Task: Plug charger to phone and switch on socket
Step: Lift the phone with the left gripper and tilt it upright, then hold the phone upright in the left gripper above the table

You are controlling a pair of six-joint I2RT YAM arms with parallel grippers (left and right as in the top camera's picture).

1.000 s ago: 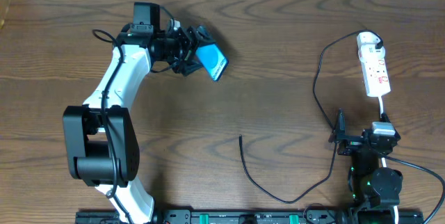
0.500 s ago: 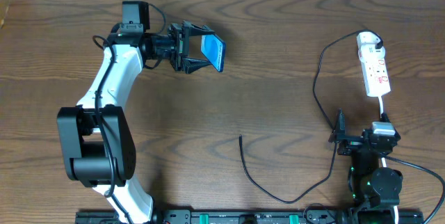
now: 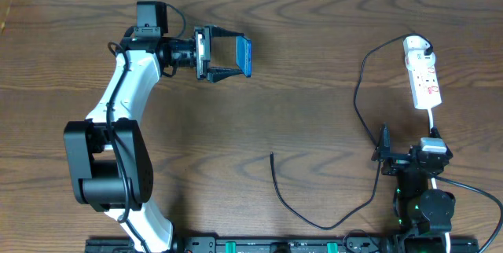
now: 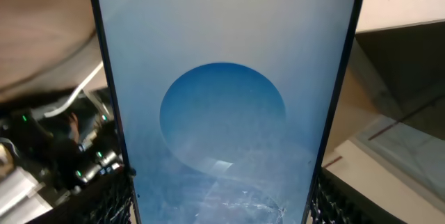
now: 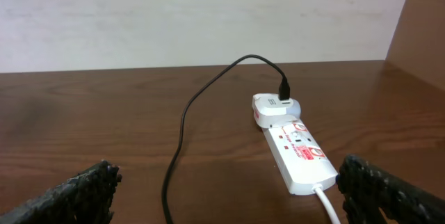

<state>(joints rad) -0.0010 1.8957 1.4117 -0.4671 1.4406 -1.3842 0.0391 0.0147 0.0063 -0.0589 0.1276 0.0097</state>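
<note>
The left tool (image 3: 234, 55) is clamped on the phone (image 3: 244, 56) by its long edges. The phone is well apart from the socket (image 3: 423, 76), far to its left across the counter (image 3: 314, 64), with the blue screen facing the wrist camera. The right tool (image 3: 385, 152) sits near the socket's corded end, jaws wide apart and empty. The charger (image 3: 357, 104) has its white adapter seated in the socket's far end; the black cable loops away leftward, and its free tip (image 3: 272, 155) lies on the counter.
</note>
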